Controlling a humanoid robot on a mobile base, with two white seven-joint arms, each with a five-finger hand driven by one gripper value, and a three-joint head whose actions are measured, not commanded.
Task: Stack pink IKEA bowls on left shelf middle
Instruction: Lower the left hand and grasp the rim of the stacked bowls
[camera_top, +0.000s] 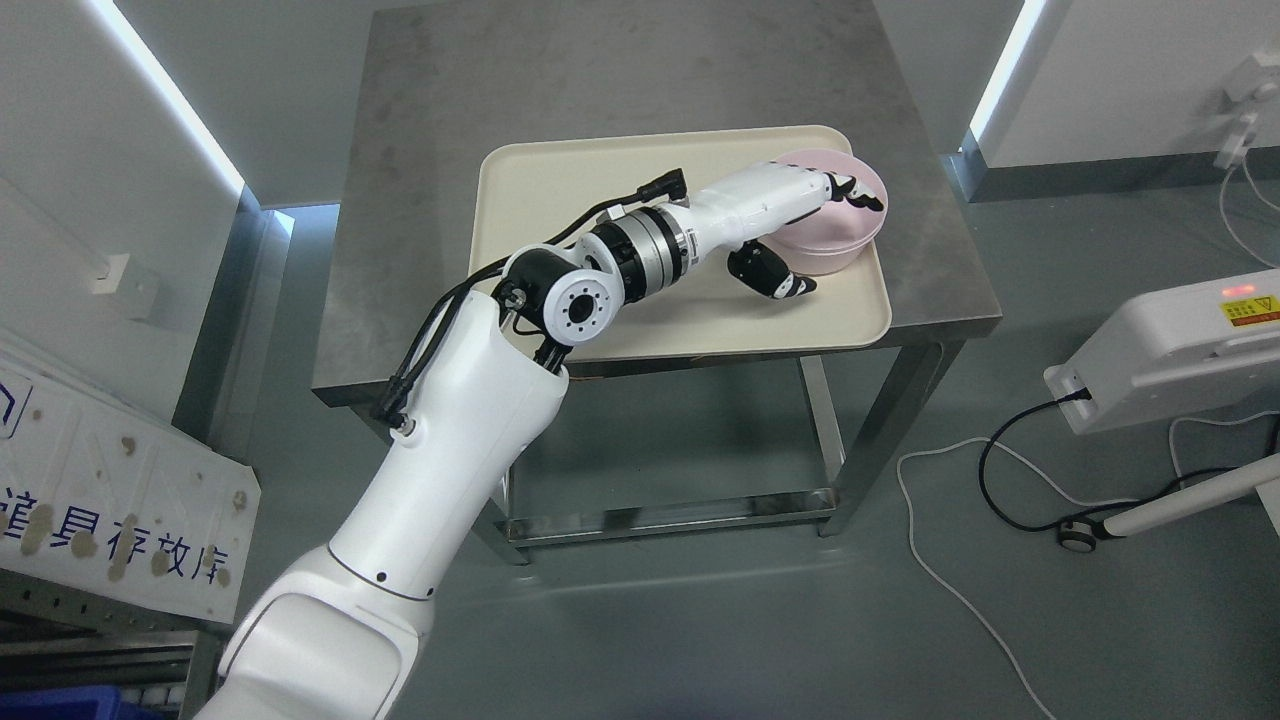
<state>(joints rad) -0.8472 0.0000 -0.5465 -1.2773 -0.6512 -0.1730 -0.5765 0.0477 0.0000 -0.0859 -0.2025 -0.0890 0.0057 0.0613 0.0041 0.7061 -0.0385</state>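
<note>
The pink bowl (835, 225) is set at the tray's (560, 190) far right corner, on the bench (420, 200). The left hand (815, 235) is still open at its rim, fingers inside, thumb outside. A shallow pinch could let it tip on lifting.

Even, cool light from bright wall strips (165, 95); sharp focus, soft shadows under the table (640, 70).

Before me stands a grey metal desk (620, 80) on a grey-green floor (700, 630). White walls (60, 130) carry slanted light strips (165, 95) (one each side). Cables (950, 580) trail across the floor at my right.
</note>
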